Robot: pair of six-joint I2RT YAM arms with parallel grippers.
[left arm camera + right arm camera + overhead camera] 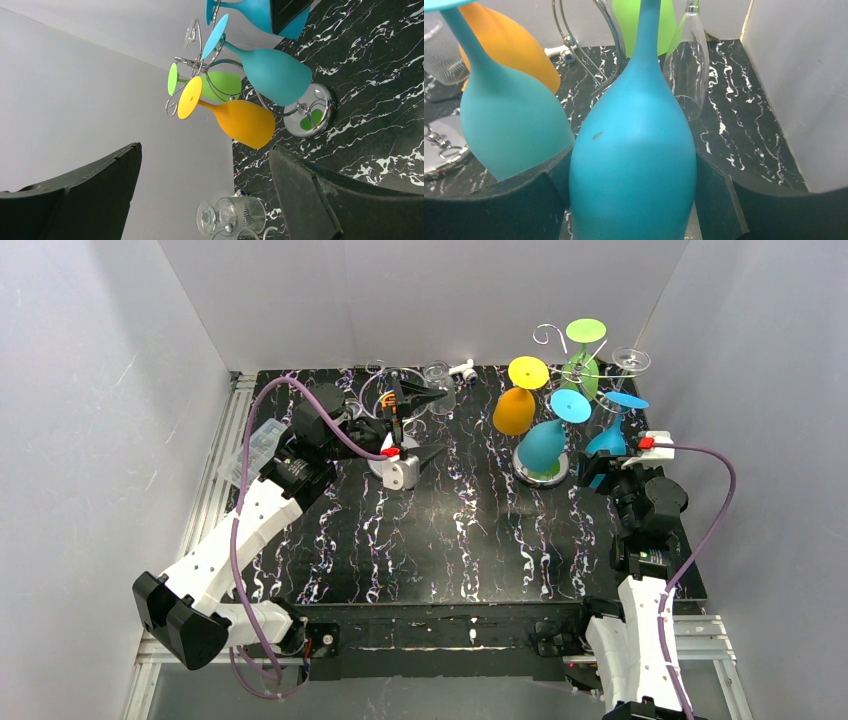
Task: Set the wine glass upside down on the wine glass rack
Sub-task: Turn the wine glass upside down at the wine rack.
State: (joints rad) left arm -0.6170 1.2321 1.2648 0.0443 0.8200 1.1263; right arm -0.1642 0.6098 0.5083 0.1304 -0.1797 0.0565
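Note:
The wine glass rack point(523, 469) stands at the back right on its round metal base, which also shows in the left wrist view point(312, 117). Orange point(514, 410), teal point(543, 445), green point(580, 370) and clear point(630, 360) glasses hang upside down on it. My right gripper point(608, 462) is shut on the bowl of a blue wine glass point(634, 165), held upside down at the rack's right side, foot point(627, 400) up among the arms. Whether the foot rests on an arm is hidden. My left gripper point(440, 420) is open and empty at the back left.
A shorter wire stand point(385, 390) with a clear ribbed glass point(235, 215) stands just behind my left gripper. The teal glass point(509, 125) and a clear hanging glass point(689, 65) flank the blue one closely. The right wall point(794, 75) is near my right gripper.

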